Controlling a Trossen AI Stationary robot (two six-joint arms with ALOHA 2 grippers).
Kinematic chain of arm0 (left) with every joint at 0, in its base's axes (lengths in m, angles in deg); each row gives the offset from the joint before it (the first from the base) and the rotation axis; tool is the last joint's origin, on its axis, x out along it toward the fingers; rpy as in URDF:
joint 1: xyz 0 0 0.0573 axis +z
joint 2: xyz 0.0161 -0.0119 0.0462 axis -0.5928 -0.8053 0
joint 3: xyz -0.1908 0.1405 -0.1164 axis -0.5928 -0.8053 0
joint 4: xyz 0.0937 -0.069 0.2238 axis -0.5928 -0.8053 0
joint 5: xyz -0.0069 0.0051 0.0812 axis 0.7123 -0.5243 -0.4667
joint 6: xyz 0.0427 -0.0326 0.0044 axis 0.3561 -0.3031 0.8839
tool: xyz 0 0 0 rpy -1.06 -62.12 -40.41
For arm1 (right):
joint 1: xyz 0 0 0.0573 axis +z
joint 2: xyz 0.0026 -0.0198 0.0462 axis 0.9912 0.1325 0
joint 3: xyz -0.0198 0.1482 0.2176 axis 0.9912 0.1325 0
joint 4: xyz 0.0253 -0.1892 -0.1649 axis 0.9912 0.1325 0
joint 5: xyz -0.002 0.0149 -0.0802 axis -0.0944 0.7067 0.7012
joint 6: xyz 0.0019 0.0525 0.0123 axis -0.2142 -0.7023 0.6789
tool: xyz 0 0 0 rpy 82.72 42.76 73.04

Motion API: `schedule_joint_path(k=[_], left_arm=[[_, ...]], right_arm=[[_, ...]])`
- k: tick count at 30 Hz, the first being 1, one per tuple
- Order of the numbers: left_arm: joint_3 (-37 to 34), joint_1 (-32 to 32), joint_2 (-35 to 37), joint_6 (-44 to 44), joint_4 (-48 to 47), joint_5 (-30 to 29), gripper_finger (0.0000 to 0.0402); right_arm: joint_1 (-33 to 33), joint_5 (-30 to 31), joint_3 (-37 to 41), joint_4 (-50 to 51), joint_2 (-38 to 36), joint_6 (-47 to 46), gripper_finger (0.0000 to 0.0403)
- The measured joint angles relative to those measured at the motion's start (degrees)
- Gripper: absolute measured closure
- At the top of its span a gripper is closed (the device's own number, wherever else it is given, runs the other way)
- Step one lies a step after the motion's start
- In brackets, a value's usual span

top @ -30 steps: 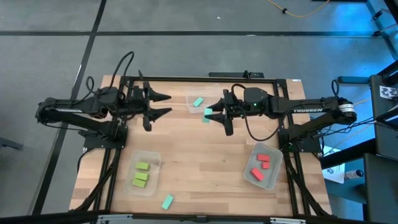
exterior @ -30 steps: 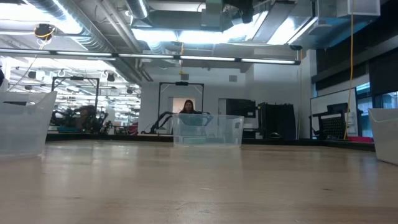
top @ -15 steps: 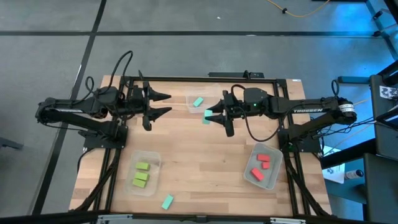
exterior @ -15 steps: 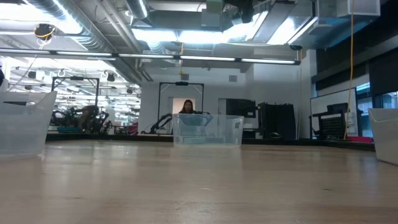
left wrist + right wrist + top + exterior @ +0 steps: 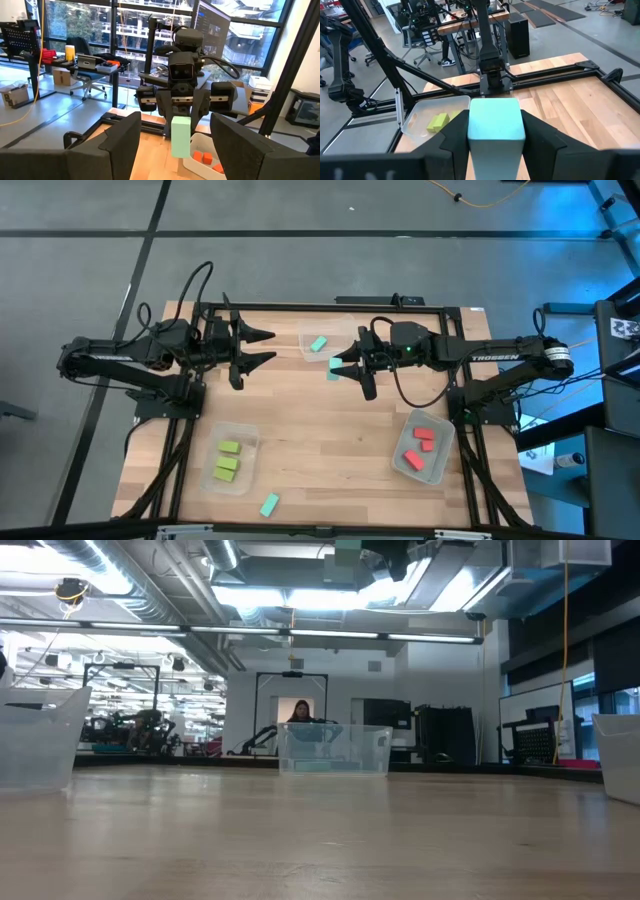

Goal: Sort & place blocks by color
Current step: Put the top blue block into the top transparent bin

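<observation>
From above, the right tool is closed partway on a teal block, gripping it above the surface just beside the back tub, which holds another teal block. The right arm reaches level toward the centre. The left tool stands half open, holding nothing, its arm stretched level over the back left. Three green blocks lie in the front-left tub, three red blocks in the front-right tub; a third teal block lies at the front edge.

The low view shows neither tool clearly.

The left wrist view shows spread fingers framing the held block.

The right wrist view shows fingers pressed against the block's sides.
</observation>
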Motion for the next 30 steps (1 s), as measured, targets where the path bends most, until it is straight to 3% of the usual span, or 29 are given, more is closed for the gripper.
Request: schedule_joint_path(k=[6, 11, 14, 20, 30], left_arm=[[-0.3, 0.0, 0.0, 0.2, 0.7, 0.0, 0.0173], [-8.0, -0.1, 1.2, -0.4, 14.0, 1.5, 0.0173], [-13.0, -0.1, 2.4, -2.5, 19.8, -0.6, 0.0173], [-17.1, 0.0, 2.9, -3.0, 24.6, -2.8, 0.0173], [-17.1, 0.0, 2.9, -1.5, 25.4, -4.1, 0.0173]], right_arm=[[0.0, 1.2, 0.0, 0.6, 0.0, 0.2, 0.0262], [-0.7, 5.4, -0.3, 1.6, 0.0, 1.6, 0.0262], [-2.5, 8.9, -3.5, 5.3, 1.5, 2.2, 0.0262], [-7.9, 12.9, -11.0, 15.0, 10.5, 6.8, 0.0262], [-17.3, 13.2, -12.0, 12.1, 26.5, -1.8, 0.0259]])
